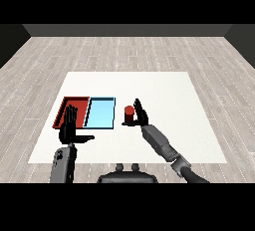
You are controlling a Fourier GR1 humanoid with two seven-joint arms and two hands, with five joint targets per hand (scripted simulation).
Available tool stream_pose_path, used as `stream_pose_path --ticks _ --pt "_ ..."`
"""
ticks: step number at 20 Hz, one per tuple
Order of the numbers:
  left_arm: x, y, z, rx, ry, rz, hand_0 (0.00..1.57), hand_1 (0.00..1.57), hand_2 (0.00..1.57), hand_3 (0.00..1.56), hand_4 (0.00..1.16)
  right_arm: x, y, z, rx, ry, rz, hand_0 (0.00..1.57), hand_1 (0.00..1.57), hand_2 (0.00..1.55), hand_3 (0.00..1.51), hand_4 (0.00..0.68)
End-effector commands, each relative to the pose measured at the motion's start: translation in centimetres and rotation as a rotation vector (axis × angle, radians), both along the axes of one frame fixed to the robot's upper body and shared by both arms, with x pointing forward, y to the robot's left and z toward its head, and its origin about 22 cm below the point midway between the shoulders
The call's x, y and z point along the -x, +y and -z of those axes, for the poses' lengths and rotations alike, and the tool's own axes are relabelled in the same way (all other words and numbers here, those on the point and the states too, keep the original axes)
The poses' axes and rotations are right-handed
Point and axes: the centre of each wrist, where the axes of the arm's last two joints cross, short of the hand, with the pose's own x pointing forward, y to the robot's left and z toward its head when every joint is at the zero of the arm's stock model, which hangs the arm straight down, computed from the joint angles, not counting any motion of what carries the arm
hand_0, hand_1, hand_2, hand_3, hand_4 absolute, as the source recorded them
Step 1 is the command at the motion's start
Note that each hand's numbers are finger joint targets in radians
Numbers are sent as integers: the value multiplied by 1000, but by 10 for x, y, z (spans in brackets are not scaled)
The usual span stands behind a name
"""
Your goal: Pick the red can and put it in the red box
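Observation:
The red can [129,113] stands upright on the white table, just right of the light blue tray [100,113]. My right hand [139,113] is right beside the can, on its right, fingers straight and pointing up, thumb reaching toward the can's base; whether it touches the can I cannot tell. The red tray [65,106] lies at the left, next to the blue one. In front of the red tray my left hand [69,127] is raised with its fingers spread upward, thumb out to the right, holding nothing.
The two trays lie side by side at the table's left half. The white table [164,95] stretches far to the right and back. Grey wood floor surrounds it.

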Motion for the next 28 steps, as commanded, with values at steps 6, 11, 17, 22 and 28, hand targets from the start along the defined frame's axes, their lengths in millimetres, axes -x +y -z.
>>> stream_pose_path --ticks 6,11,17,22,28 --pt "4 -16 5 -3 -14 0 0 0 0 0 0 -17 -3 0 4 32 -13 0 0 0 0 0" --pt "-10 -2 -14 0 -14 -7 0 0 0 0 0 1 31 -7 12 44 -29 0 0 0 0 0" --pt "-10 -6 -20 11 -24 -21 0 0 0 0 0 -21 29 -18 17 39 -31 0 0 0 0 0" --pt "-2 20 -17 8 -8 -37 0 0 0 0 0 -4 23 4 63 70 -18 0 0 0 0 0" --pt "3 -1 5 6 -7 -15 0 0 0 0 0 -24 24 -11 293 172 181 1503 1503 1464 1411 534"
